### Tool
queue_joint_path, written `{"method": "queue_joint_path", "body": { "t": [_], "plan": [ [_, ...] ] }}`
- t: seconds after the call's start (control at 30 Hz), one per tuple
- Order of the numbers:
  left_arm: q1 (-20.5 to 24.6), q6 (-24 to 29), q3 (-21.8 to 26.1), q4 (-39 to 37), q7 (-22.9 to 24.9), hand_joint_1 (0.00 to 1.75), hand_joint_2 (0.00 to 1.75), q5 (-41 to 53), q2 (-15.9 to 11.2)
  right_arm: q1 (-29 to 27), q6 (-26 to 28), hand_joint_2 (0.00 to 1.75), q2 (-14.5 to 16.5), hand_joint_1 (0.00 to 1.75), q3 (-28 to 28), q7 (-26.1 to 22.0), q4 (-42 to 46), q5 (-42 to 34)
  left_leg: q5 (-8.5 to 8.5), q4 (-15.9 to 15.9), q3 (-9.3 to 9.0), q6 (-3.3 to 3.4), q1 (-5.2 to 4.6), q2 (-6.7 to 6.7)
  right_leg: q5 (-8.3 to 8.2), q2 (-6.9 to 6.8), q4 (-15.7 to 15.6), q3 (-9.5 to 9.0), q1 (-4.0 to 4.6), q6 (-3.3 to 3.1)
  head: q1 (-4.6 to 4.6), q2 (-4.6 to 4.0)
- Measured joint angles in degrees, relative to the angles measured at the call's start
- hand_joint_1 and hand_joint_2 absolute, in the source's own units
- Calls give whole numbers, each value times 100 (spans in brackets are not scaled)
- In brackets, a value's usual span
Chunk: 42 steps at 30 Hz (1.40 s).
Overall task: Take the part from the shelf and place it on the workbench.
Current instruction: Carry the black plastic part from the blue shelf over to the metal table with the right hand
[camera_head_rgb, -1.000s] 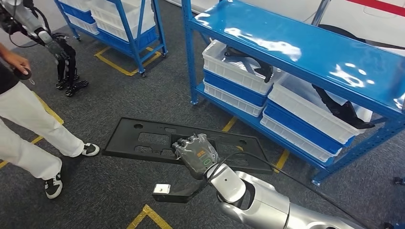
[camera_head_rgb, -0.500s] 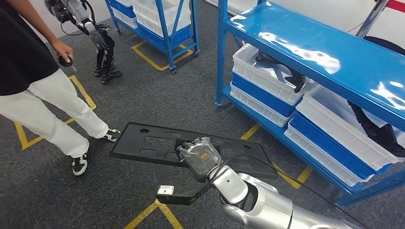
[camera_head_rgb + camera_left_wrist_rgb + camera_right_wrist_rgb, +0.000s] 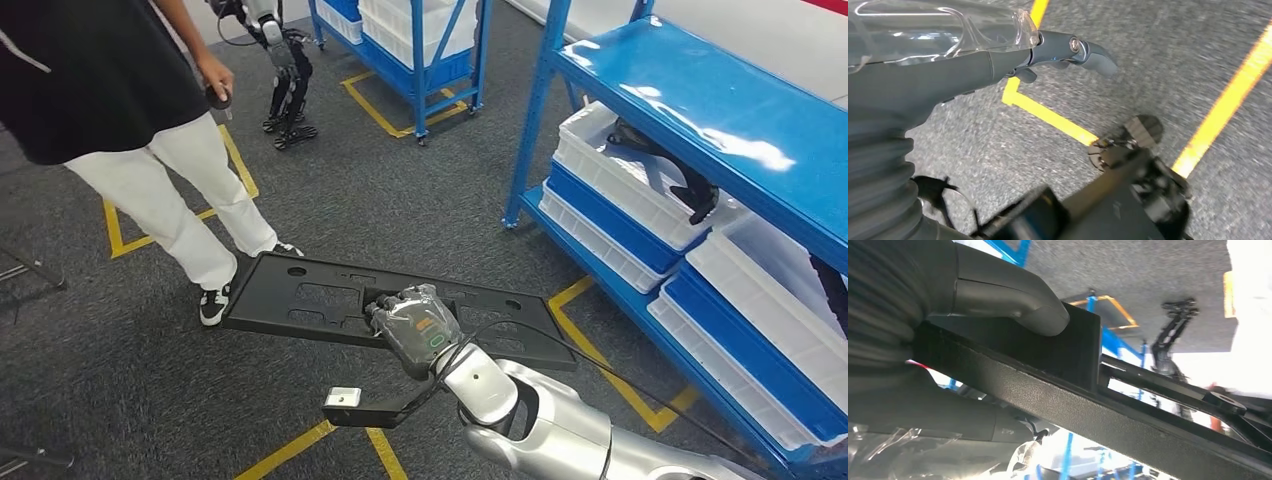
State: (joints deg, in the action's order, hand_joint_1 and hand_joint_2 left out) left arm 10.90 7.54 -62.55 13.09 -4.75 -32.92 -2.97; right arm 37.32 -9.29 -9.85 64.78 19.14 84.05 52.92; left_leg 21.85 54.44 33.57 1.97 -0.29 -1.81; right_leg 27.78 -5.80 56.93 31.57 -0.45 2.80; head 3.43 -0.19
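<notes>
A: Part (image 3: 330, 305), long flat black panel with cut-outs, held level above grey carpet (image 3: 400, 160). Who has it?

B: Right hand (image 3: 413, 326). Fingers curl into a cut-out by the panel's near long edge, roughly mid-length. Right wrist view: thick grey thumb (image 3: 1013, 295) pressed on one face of the panel (image 3: 1088, 405), darker fingers on the other face. Clamped, not spread.

A: Panel relative to the hand?

B: Runs crosswise in front of it. Longer stretch sticks out toward the robot's left, shorter one toward its right. Silver forearm (image 3: 540, 420) comes in from below right, cable looping off the wrist.

A: Left hand?

B: Left wrist view: left hand (image 3: 998, 60) hangs over carpet and yellow floor tape (image 3: 1058, 122), clear cover on its back, one finger (image 3: 1088, 50) extended. Nothing seen in it, but the other fingers are mostly hidden. Spread open.

A: Surroundings?

B: Blue shelf (image 3: 720, 110) to the right, glossy top deck, white and blue bins (image 3: 625, 195) stacked on the lower level, a dark part (image 3: 665, 160) lying in one white bin. Second blue rack (image 3: 420, 50) farther back with white bins. Person (image 3: 130, 110) at left, black top, white trousers, small dark object in one hand (image 3: 215, 85), a shoe near the panel's far left end. Another robot's dark legs (image 3: 285, 90) behind.
</notes>
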Motion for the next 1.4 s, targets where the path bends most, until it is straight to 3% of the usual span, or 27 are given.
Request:
{"method": "queue_joint_path", "body": {
  "t": [0.03,0.1,0.17,0.2,0.23,0.3,0.33,0.4,0.5,0.57,0.63,0.67,0.7,0.73,0.77,0.83,0.87,0.9,0.97,1.0,1.07,1.13,1.2,1.23,1.27,1.33,1.4],
  "plan": [
    [5,1,0,0,1,0,175,-1,2,6,2,175,-6,175,-1,3,4,1,-16,-14,-8,32,23,68,147,154,237,99,-9,21,-5,0],
    [34,5,0,0,-5,0,175,-1,4,1,7,175,-32,175,-2,14,7,2,-28,-15,-6,71,39,223,536,456,1055,487,-19,32,-18,-1],
    [50,8,0,0,-5,0,175,-2,5,-29,10,175,-61,175,-1,21,8,2,-29,-11,-8,83,40,400,691,549,1673,825,-19,33,-26,-1],
    [46,7,0,0,6,0,175,1,6,-40,14,175,-70,175,0,22,8,3,-28,-8,-10,82,44,490,593,561,1663,857,-21,33,-28,-1],
    [39,4,0,0,21,0,175,7,7,-45,20,175,-76,175,1,22,8,7,-26,-2,-14,78,50,579,393,578,1412,773,-27,33,-28,-1],
    [22,-6,0,0,55,0,175,46,7,-43,40,175,-81,175,0,22,7,20,-7,22,-16,46,61,745,-57,773,578,427,-65,35,-28,-1],
    [15,-11,0,0,75,0,175,66,7,-42,51,175,-81,175,0,22,6,27,5,46,-3,21,59,815,-188,905,238,282,-90,29,-27,-1],
    [7,-15,0,0,106,0,175,86,6,-42,63,175,-82,175,1,22,5,34,23,87,29,-16,48,891,-236,1104,-38,168,-125,16,-23,-1],
    [-23,-11,0,0,113,0,175,80,1,-38,69,175,-79,175,3,14,5,30,12,83,55,-52,68,964,-241,1032,-47,171,-119,-31,-19,1],
    [-70,4,-1,0,97,0,175,71,-3,-5,84,175,-60,175,3,-16,1,-4,235,557,324,-159,86,682,-241,792,-56,150,-89,-149,8,0],
    [-75,19,-1,0,72,0,175,66,-1,22,98,175,-43,175,7,-50,-15,-53,608,1465,796,-250,94,292,-225,531,-64,125,-55,-242,35,-1],
    [-62,21,0,0,68,0,175,67,-1,20,101,175,-39,175,11,-61,-28,-67,685,1753,947,-261,99,249,-215,447,-63,120,-44,-250,36,-1],
    [-56,21,0,0,78,0,175,68,-1,20,105,175,-32,175,15,-70,-44,-77,662,1820,986,-261,101,230,-204,369,-63,113,-36,-254,37,-1],
    [-56,20,0,0,93,0,175,71,-1,20,113,175,-19,175,17,-76,-59,-81,543,1646,897,-249,98,212,-194,298,-63,101,-28,-253,37,-1],
    [-60,20,0,0,110,0,175,74,-3,21,126,175,-1,175,18,-82,-72,-85,361,1261,694,-219,88,162,-179,231,-64,83,-18,-250,37,-1],
    [-63,18,0,0,127,0,175,79,-15,26,159,175,32,175,18,-88,-91,-89,84,424,249,-118,16,-80,-145,117,-65,47,8,-225,37,-1],
    [-60,18,0,0,126,0,175,79,-20,29,174,175,43,175,19,-90,-102,-95,25,172,120,-71,-25,-163,-127,62,-66,33,21,-204,36,-1],
    [-58,19,0,0,123,0,175,79,-26,28,184,175,55,175,21,-93,-112,-103,24,76,78,-39,-58,-197,-112,10,-69,23,29,-181,36,-1],
    [-77,19,0,0,119,0,175,78,-36,29,192,175,86,175,24,-97,-128,-120,1,38,71,1,-49,-60,-83,-90,-82,-2,38,-132,33,-1],
    [-94,19,0,0,118,0,175,77,-41,31,193,175,102,175,23,-98,-135,-123,-20,1,47,24,-29,7,-41,-38,-48,-5,32,-106,31,-1],
    [-104,18,1,0,116,0,175,77,-47,34,202,175,113,175,21,-98,-150,-124,-64,-65,-9,78,24,140,199,248,340,147,20,-65,21,0],
    [-92,19,2,0,116,0,175,77,-46,13,209,175,102,175,25,-98,-175,-129,-69,-68,-19,100,33,286,533,506,1116,527,4,-45,10,-1],
    [-95,19,2,0,115,0,175,78,-46,-22,211,175,92,175,30,-99,-206,-136,-66,-61,-20,101,43,459,596,549,1565,808,-9,-22,4,-1],
    [-101,19,2,0,115,0,175,80,-46,-31,212,175,91,175,31,-100,-216,-138,-61,-52,-22,94,55,549,459,558,1461,798,-22,-10,4,-1],
    [-104,18,2,0,115,0,175,82,-45,-35,214,175,91,175,32,-100,-221,-139,-50,-36,-25,78,71,637,240,598,1144,681,-43,7,3,-1],
    [-101,19,2,0,114,0,175,91,-44,-33,216,175,94,175,32,-100,-226,-143,-6,32,-7,11,95,801,-137,838,364,350,-108,43,3,-1],
    [-104,21,2,0,107,0,175,96,-47,-36,217,175,103,175,37,-100,-238,-157,19,81,38,-65,104,929,-233,996,22,198,-129,22,4,-1]
  ]
}}
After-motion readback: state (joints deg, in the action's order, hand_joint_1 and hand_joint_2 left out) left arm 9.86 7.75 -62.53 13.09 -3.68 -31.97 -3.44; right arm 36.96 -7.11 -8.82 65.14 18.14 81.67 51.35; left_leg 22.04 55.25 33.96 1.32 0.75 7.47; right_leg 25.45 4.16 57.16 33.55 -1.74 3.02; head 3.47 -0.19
